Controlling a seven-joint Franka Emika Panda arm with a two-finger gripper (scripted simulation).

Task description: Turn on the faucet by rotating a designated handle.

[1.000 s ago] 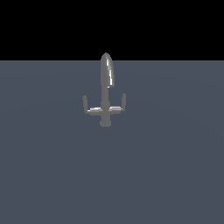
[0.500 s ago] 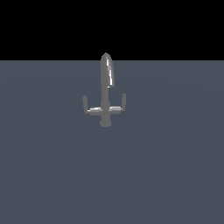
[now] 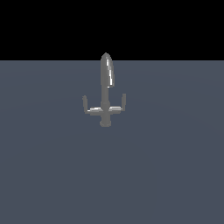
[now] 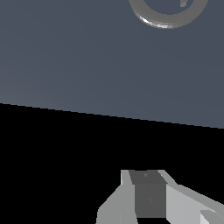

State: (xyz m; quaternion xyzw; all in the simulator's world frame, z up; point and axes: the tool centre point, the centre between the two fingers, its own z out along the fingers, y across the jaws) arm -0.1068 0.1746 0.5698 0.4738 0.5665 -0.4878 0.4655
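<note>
Exterior view: faucet [image 3: 105,94] upright on grey desk [image 3: 52,175], 2 pegs flanking spout; handle [image 3: 124,100] at the exterior view's right. Wrist view: hand [image 4: 151,197] only partly visible, opening indeterminate; faucet's curved rim [image 4: 168,13] at frame edge.

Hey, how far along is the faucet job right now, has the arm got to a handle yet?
Nothing looks done. In the exterior view the faucet stands alone, both end pegs upright, and no arm is in sight. The wrist view shows part of the gripper near the picture's edge, touching nothing, with a grey ring across from it. Reaching, gripping and rotating a handle all remain.
</note>
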